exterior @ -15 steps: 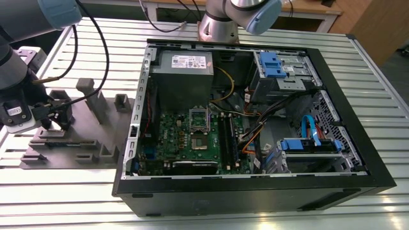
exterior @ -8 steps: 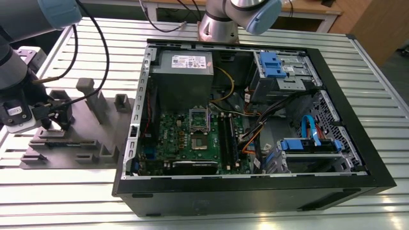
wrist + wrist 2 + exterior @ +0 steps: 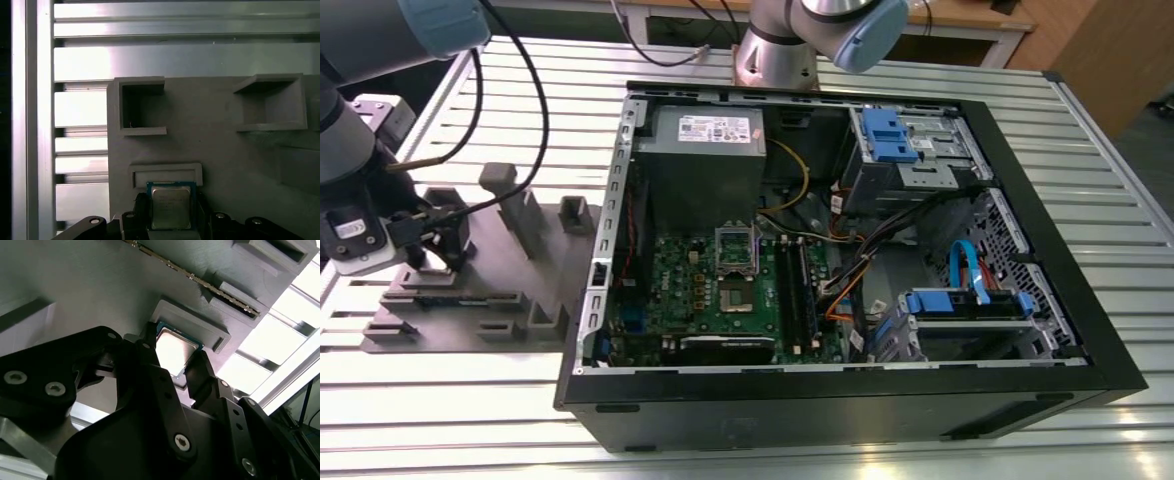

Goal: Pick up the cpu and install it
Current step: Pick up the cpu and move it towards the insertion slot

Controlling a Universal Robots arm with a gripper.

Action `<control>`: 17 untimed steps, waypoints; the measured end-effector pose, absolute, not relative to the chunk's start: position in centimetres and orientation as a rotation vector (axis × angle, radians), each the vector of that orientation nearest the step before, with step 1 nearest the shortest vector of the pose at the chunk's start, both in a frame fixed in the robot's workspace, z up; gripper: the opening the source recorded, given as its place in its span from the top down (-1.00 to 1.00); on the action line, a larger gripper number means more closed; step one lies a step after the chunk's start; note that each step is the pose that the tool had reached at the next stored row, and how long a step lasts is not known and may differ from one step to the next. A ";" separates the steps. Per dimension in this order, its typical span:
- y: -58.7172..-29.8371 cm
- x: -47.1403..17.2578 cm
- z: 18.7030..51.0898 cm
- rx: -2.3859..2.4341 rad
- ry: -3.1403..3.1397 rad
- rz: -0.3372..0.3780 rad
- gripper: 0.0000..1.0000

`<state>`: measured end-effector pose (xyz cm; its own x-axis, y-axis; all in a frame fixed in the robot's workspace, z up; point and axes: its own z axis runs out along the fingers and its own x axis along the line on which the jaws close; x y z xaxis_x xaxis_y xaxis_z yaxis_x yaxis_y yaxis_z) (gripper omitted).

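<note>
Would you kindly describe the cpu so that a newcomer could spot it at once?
At the exterior view's left of the open computer case lies a grey plastic tray. Above it, the end effector grips the cpu: a small flat square, silvery and shiny, unlike the tray's dull grey blocks.
</note>
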<state>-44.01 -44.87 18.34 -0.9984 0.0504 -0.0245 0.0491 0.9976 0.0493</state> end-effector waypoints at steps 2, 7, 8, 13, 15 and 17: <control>-44.9 -44.0 18.5 0.078 3.114 0.076 0.05; -44.9 -44.0 18.9 0.078 3.113 0.076 0.05; -44.9 -44.0 18.9 0.078 3.113 0.076 0.05; -44.9 -44.0 18.9 0.078 3.114 0.076 0.05; -44.9 -44.0 18.9 0.078 3.114 0.076 0.05; -44.9 -44.0 18.9 0.078 3.114 0.076 0.05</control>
<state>-44.00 -44.87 18.88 -0.9984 0.0504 -0.0249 0.0491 0.9976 0.0496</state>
